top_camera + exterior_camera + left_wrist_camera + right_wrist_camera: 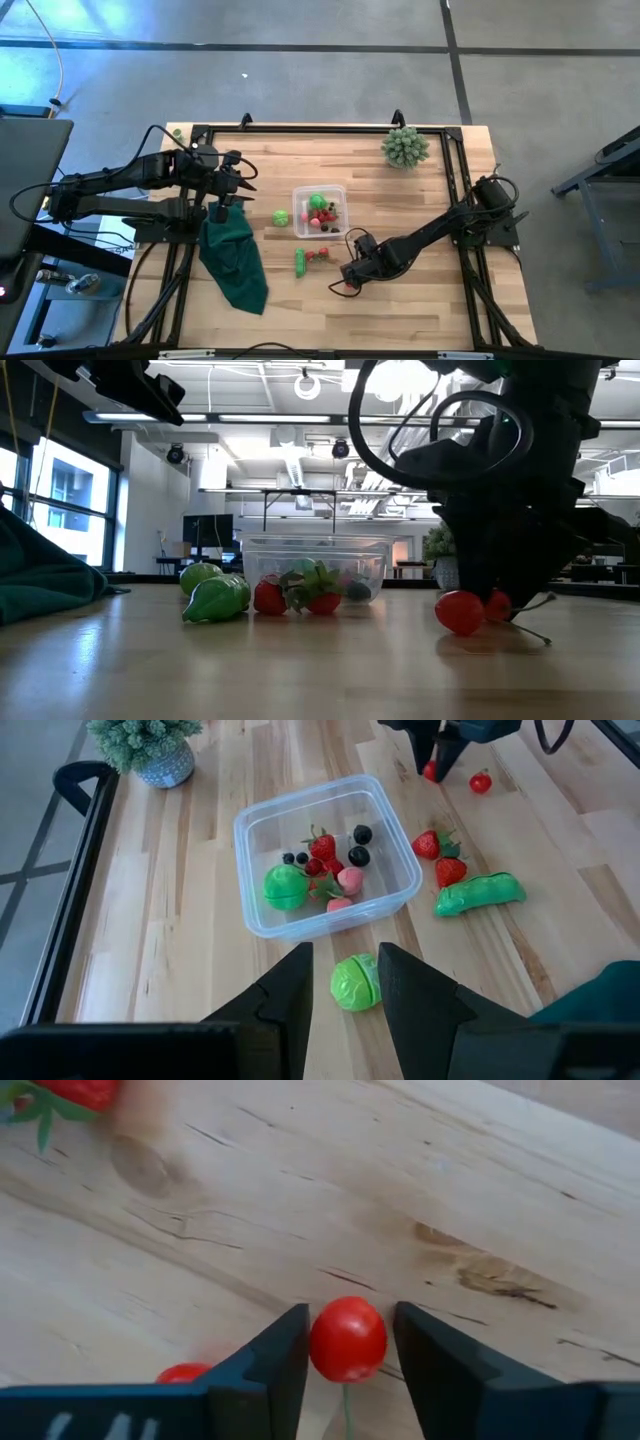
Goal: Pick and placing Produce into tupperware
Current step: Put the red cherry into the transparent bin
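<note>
Right gripper (347, 1345) sitting low on table, fingers bracketing a cherry (347, 1339). Left gripper (344, 982) hovering part-open, empty, beside tupperware (325, 855).

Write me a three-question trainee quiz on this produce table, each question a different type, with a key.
1. True or false: the tupperware already holds some produce.
2. Multiple choice: the right hand has its fingers on either side of
A. a green pea pod
B. a red cherry
C. the spiky plant
3. Fill in: the left hand hovers over a round ____ vegetable lying on the table just outside the tupperware.

Key
1. True: a green ball, strawberries and dark berries lie inside.
2. B: the red cherry sits on the wood between the fingers.
3. Green.
</note>
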{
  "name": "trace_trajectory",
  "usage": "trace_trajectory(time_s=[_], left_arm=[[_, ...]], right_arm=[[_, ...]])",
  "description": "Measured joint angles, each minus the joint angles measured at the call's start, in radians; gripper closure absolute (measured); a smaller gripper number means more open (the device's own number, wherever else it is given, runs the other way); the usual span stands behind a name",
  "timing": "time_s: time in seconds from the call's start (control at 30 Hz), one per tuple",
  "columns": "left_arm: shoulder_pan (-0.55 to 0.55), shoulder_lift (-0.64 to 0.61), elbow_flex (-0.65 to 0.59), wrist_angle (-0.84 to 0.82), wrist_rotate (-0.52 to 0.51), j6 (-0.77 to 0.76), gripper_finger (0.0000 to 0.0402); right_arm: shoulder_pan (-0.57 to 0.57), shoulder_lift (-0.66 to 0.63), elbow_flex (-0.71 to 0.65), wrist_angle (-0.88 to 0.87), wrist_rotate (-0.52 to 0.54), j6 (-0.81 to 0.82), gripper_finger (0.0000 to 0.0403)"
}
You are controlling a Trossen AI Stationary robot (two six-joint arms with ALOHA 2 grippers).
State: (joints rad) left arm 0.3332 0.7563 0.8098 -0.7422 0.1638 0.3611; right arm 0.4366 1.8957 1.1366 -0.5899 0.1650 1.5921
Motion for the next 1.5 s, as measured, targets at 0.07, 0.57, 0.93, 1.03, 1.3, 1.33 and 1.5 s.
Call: trace_trajectory(time_s=[0.07, 0.57, 0.93, 1.03, 1.3, 1.33, 1.5], left_arm=[[0.0, 0.0, 0.0, 0.0, 0.0, 0.0, 0.0295], [0.0, 0.0, 0.0, 0.0, 0.0, 0.0, 0.0295], [0.0, 0.0, 0.0, 0.0, 0.0, 0.0, 0.0295], [0.0, 0.0, 0.0, 0.0, 0.0, 0.0, 0.0295], [0.0, 0.0, 0.0, 0.0, 0.0, 0.0, 0.0295], [0.0, 0.0, 0.0, 0.0, 0.0, 0.0, 0.0295], [0.0, 0.0, 0.0, 0.0, 0.0, 0.0, 0.0295]], right_arm=[[0.0, 0.0, 0.0, -0.004, 0.0, 0.001, 0.0272], [0.0, 0.001, -0.001, -0.02, -0.012, 0.005, 0.0305], [0.002, -0.077, 0.1, -0.095, 0.124, -0.103, 0.0306], [-0.011, -0.093, 0.18, -0.132, 0.213, -0.208, 0.0307], [-0.138, -0.103, 0.447, -0.233, 0.311, -0.553, 0.0307], [-0.159, -0.103, 0.47, -0.235, 0.309, -0.591, 0.0307], [-0.278, -0.074, 0.523, -0.237, 0.244, -0.713, 0.0307]])
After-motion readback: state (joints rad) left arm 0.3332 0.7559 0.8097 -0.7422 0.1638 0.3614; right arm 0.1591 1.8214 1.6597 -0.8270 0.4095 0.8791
